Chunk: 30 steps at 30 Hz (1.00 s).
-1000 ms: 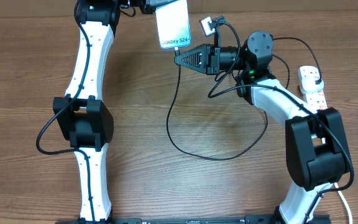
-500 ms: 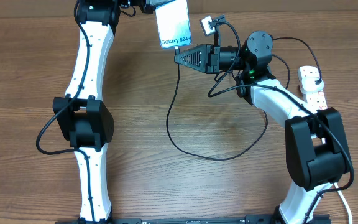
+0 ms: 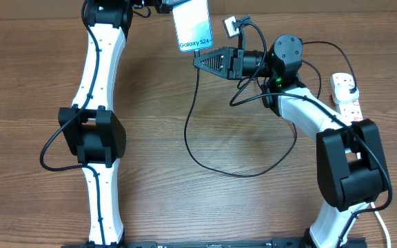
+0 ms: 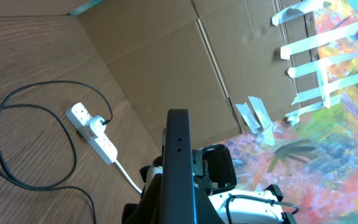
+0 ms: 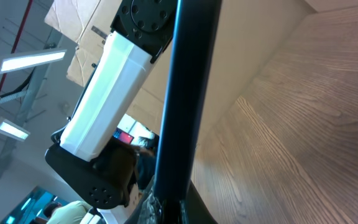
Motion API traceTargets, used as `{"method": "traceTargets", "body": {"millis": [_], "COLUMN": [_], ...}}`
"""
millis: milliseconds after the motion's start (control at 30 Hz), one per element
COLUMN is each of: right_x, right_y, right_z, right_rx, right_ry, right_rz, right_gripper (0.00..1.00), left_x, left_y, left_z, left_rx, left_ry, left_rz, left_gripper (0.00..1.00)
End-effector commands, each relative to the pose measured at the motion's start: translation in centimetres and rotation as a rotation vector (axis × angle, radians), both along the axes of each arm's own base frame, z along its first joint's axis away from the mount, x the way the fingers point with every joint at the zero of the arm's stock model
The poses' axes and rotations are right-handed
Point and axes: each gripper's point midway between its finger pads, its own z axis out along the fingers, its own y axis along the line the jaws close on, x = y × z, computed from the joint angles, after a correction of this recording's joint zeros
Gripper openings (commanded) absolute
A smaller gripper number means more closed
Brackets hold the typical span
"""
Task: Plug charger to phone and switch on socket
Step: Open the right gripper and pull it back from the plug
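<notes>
Pointing at phone's [image 3: 192, 26] text end, just beside it: right gripper [image 3: 200, 60].

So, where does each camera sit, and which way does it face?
Overhead: above the table, facing down; left arm, right arm, phone, socket.
Left wrist: on the left arm, facing the phone's edge, socket beyond; right arm below.
Right wrist: on the right arm, facing the phone's edge; left arm behind.
Shared: the phone, in all three.
</notes>
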Motion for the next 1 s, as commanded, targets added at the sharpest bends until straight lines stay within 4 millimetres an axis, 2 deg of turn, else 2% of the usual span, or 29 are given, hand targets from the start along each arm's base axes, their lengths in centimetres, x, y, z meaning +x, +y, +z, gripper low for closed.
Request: {"method": "traceTargets", "body": {"millis": [0,100,133,167,200,233,267,300,433,633,800,967], "right_x": [3.1,3.1,3.1,3.0,3.0,2.9,2.8,2.7,2.3,2.1,3.2,4.4], "right_y": [-0.8,-0.8,-0.8,-0.8,-0.8,-0.8,-0.7,-0.7,-0.6,-0.8,-2.4,-3.8], "right_z": [1.5,1.5,1.5,1.5,1.5,1.4,1.4,1.4,1.3,1.2,0.7,-1.4], "right_rx": [0.051,0.050,0.050,0.049,0.048,0.047,0.046,0.044,0.038,0.031,0.021,-0.025], "right_ry": [-0.011,-0.011,-0.011,-0.011,-0.011,-0.012,-0.012,-0.013,-0.015,-0.019,0.012,0.113], "right_rz": [-0.167,-0.167,-0.166,-0.163,-0.161,-0.155,-0.151,-0.144,-0.123,-0.107,-0.141,-0.178], "right_gripper": [0.04,0.05,0.13,0.27,0.49,0.81,0.96,1.00,1.00,1.00,1.00,1.00], "left_x": [-2.3,-2.3,-2.3,-2.3,-2.3,-2.3,-2.3,-2.2,-2.1,-1.3,-0.4,0.1], "left_y": [-1.0,-1.0,-1.0,-1.0,-1.0,-1.0,-0.9,-0.9,-0.5,1.2,3.6,5.2], "left_z": [1.0,1.0,1.0,1.0,1.0,1.0,1.0,1.0,1.0,1.0,0.8,0.4], "left_rx": [-0.007,-0.007,-0.007,-0.007,-0.007,-0.007,-0.007,-0.007,-0.007,-0.006,-0.004,-0.004], "left_ry": [-0.043,-0.044,-0.043,-0.043,-0.043,-0.043,-0.043,-0.043,-0.044,-0.042,-0.013,0.040], "left_rz": [-0.111,-0.110,-0.110,-0.110,-0.110,-0.109,-0.108,-0.108,-0.100,-0.066,-0.021,0.011], "left_gripper": [0.04,0.04,0.04,0.04,0.04,0.04,0.04,0.04,0.04,0.04,0.04,0.04]}}
